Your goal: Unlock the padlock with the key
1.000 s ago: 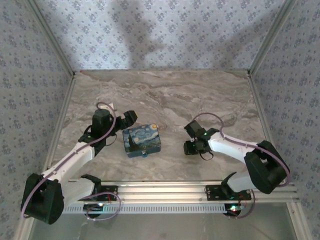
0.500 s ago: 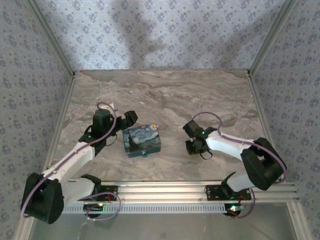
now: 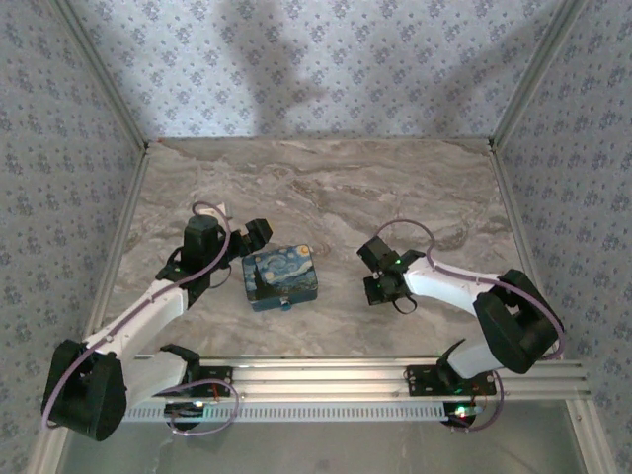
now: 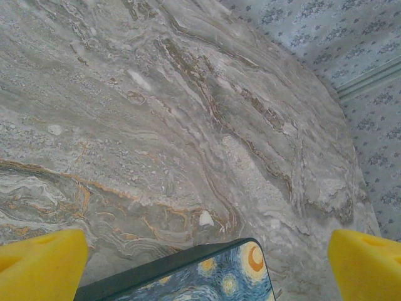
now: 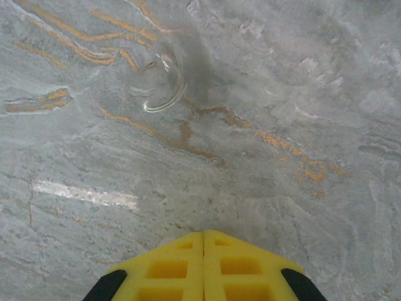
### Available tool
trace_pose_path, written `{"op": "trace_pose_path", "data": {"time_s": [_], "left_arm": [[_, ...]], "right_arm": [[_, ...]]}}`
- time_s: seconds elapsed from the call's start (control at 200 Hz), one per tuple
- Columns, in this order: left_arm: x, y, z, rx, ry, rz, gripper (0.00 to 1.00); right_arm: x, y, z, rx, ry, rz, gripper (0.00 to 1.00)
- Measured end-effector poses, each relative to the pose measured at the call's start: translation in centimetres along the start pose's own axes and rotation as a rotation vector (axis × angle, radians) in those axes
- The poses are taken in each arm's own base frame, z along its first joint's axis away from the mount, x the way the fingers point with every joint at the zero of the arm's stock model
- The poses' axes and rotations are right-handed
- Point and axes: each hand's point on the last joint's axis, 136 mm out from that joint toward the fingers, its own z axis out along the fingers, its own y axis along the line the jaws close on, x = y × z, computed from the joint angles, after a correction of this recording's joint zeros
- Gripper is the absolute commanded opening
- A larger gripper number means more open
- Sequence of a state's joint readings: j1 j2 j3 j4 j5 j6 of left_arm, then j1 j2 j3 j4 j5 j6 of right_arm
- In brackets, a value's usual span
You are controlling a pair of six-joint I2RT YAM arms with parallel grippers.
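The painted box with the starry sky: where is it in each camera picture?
Top external: painted box left of centre, near the front.
Left wrist: its corner at the bottom edge, middle.
Right wrist: marble table beyond the shut right gripper.
Shared landmark: that veined marble table.

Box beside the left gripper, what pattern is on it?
The box has blue swirls with yellow-orange stars, a starry-night painting; sharpest in the left wrist view.

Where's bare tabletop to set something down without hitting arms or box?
Widest: the far table between both grippers and the back wall. Also the gap between the painted box and the shut right gripper. Crowded: the box's far-left corner, where the open left gripper sits close.
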State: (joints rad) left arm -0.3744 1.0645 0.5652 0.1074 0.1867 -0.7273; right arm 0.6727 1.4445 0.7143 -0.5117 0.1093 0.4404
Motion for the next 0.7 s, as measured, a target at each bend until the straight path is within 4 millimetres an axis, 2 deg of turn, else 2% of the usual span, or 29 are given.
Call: {"op": "trace_pose_path", "data": {"time_s": [0.215,0.7], "left_arm": [[-0.1,-0.1,0.0,0.003,-0.002,0.0,0.98],[-0.6,-1.4,-0.1,0.041,0.011,-0.083,0.98]], "right_arm": [[-0.2,-0.3,-0.2,0.02,-0.017,-0.006,0.02],[-2.5,-0.7,-3.1,0.019,-0.158,-0.036,0.0]]}}
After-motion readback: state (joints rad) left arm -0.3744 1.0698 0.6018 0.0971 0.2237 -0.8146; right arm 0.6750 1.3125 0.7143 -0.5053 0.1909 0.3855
